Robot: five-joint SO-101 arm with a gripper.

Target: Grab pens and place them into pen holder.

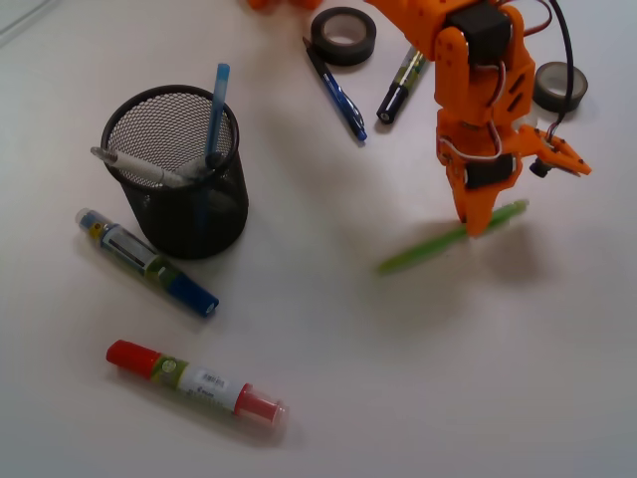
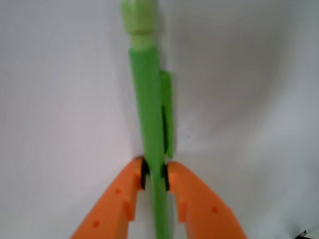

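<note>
My orange gripper (image 1: 485,221) is shut on a lime green pen (image 1: 450,239), which lies slanted and slightly blurred on the table at the right. In the wrist view the green pen (image 2: 148,114) runs straight up from between the two orange fingertips (image 2: 130,180), gripper (image 2: 154,174) clamped on its shaft. The black mesh pen holder (image 1: 179,171) stands at the left with a light blue pen (image 1: 216,110) and a silver-grey pen (image 1: 139,167) inside. A dark blue pen (image 1: 336,92) lies on the table at the top centre.
A fat blue-ended marker (image 1: 146,262) and a red-ended marker (image 1: 195,381) lie in front of the holder. A black-ended marker (image 1: 400,88) lies beside the arm. Tape rolls sit at the top centre (image 1: 343,35) and top right (image 1: 559,86).
</note>
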